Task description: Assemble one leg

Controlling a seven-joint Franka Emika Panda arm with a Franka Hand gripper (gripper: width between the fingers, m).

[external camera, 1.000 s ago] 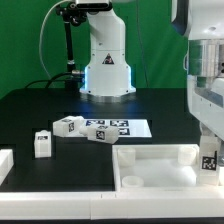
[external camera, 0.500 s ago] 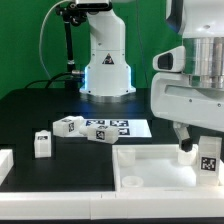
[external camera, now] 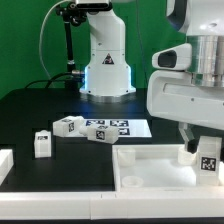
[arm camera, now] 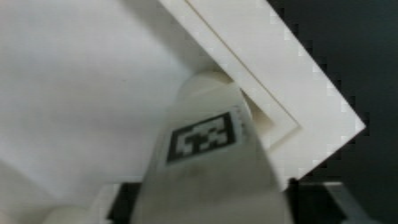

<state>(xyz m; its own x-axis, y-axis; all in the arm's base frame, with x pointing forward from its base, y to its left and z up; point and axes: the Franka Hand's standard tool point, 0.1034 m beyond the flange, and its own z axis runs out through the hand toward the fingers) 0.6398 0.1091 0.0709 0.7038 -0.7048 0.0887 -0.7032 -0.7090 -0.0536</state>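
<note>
My gripper (external camera: 203, 150) is closing on a leg (external camera: 208, 164), a small white post with a black-and-white tag. The leg is upright at the near right corner of the large white tray-like panel (external camera: 160, 155). In the wrist view the leg (arm camera: 208, 140) runs from between my gripper's (arm camera: 214, 205) dark fingers (arm camera: 125, 205) down to the panel's corner (arm camera: 294, 125). I cannot tell whether its tip touches the panel. Three more legs lie on the black table: one upright (external camera: 41, 144) and two near the marker board (external camera: 68, 126), (external camera: 101, 134).
The marker board (external camera: 120, 128) lies in the middle of the table in front of the robot base (external camera: 107, 70). A white part (external camera: 4, 165) sits at the exterior view's left edge. The panel has a round socket (external camera: 131, 181) at its near left corner.
The arm's white wrist has turned further into view from the exterior view's right. The leg stays at the panel's near right corner, shifted only slightly.
</note>
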